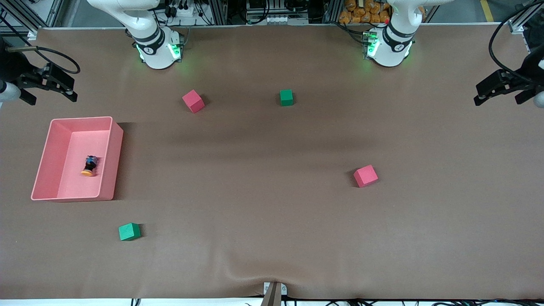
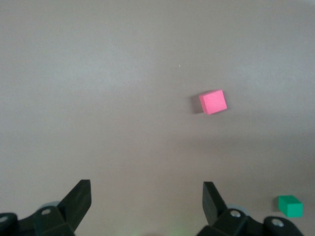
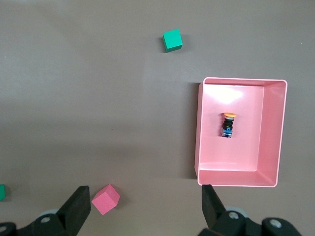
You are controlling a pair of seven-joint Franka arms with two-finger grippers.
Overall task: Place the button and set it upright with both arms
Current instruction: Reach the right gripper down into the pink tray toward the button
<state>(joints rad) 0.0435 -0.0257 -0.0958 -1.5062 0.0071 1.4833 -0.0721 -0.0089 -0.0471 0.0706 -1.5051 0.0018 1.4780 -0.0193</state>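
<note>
The button (image 1: pixel 89 165) lies on its side in the pink bin (image 1: pixel 80 119), with its orange cap toward the front camera. It also shows in the right wrist view (image 3: pixel 228 125), inside the bin (image 3: pixel 241 81). My right gripper (image 1: pixel 51 91) hangs high over the right arm's end of the table, open and empty (image 3: pixel 145 206). My left gripper (image 1: pixel 501 91) hangs high over the left arm's end of the table, open and empty (image 2: pixel 146 201). Neither gripper touches anything.
Loose cubes lie on the brown table: a pink cube (image 1: pixel 193 101) and a green cube (image 1: pixel 286 97) near the arm bases, a pink cube (image 1: pixel 365 176) toward the left arm's end, and a green cube (image 1: pixel 129 231) nearer the front camera than the bin.
</note>
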